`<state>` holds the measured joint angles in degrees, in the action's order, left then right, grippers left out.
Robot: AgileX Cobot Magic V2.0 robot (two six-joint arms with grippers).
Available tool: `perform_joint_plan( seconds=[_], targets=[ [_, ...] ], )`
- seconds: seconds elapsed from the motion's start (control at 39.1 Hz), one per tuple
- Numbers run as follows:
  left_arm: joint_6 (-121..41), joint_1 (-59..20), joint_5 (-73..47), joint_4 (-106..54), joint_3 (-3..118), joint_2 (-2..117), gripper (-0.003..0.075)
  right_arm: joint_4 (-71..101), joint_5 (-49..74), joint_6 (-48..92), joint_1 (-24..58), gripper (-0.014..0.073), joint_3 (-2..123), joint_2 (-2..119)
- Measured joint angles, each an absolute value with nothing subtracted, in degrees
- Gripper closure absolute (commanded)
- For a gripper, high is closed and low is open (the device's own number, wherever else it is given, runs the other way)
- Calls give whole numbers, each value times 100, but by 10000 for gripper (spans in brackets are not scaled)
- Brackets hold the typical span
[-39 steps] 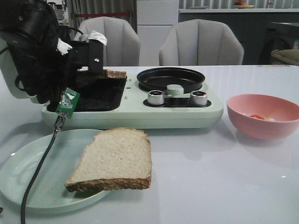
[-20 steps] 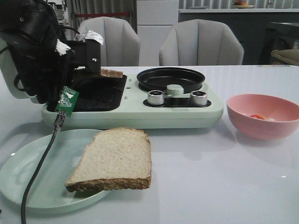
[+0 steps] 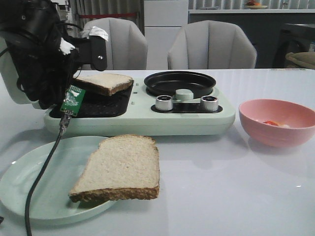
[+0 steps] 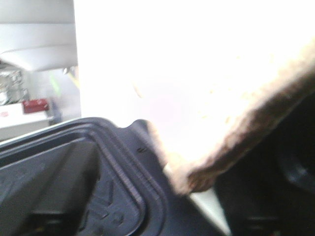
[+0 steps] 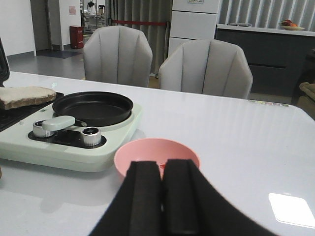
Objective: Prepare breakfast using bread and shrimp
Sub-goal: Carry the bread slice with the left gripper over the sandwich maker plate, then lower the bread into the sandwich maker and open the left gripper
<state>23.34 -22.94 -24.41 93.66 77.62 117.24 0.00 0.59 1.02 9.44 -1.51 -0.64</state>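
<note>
One bread slice (image 3: 123,164) lies on the pale green plate (image 3: 29,187) at the front left. The other bread slice (image 3: 106,82) rests tilted on the black grill plate (image 3: 106,103) of the breakfast maker; it fills the left wrist view (image 4: 221,98), blurred and overexposed, and also shows in the right wrist view (image 5: 24,96). My left gripper (image 3: 96,59) hovers just above that slice's left end and looks open. The shrimp (image 3: 271,123) lies in the pink bowl (image 3: 275,135). My right gripper (image 5: 162,164) is shut and empty, well back from the bowl (image 5: 147,152).
The pale green breakfast maker (image 3: 147,115) has a round black pan (image 3: 179,82) and two knobs. Its raised lid stands behind my left arm. A cable hangs from the left arm over the plate. Two grey chairs stand behind the table.
The slice at the grill, mostly hidden behind my left gripper before, now lies in the open, tilted on the grill plate. The left gripper has risen slightly.
</note>
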Motion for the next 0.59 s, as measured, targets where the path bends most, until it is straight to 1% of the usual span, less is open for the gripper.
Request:
perform_joint_plan(
  seconds=[0.2,0.38,0.51,0.59],
  targets=[
    [2342,-2526,-2845,9368,7762,11712,103,0,59,102,944,452,-151,-64],
    [2342,-2686,-2796,9210,7711,11604,150,0,59,102,944,452,-151,-64],
    [2276,-2723,-2676,8652,7702,11374,209,0,59,102,944,452,-151,-64],
    [1924,-2723,-2665,8062,7702,11200,234,0,59,102,944,452,-151,-64]
  ],
)
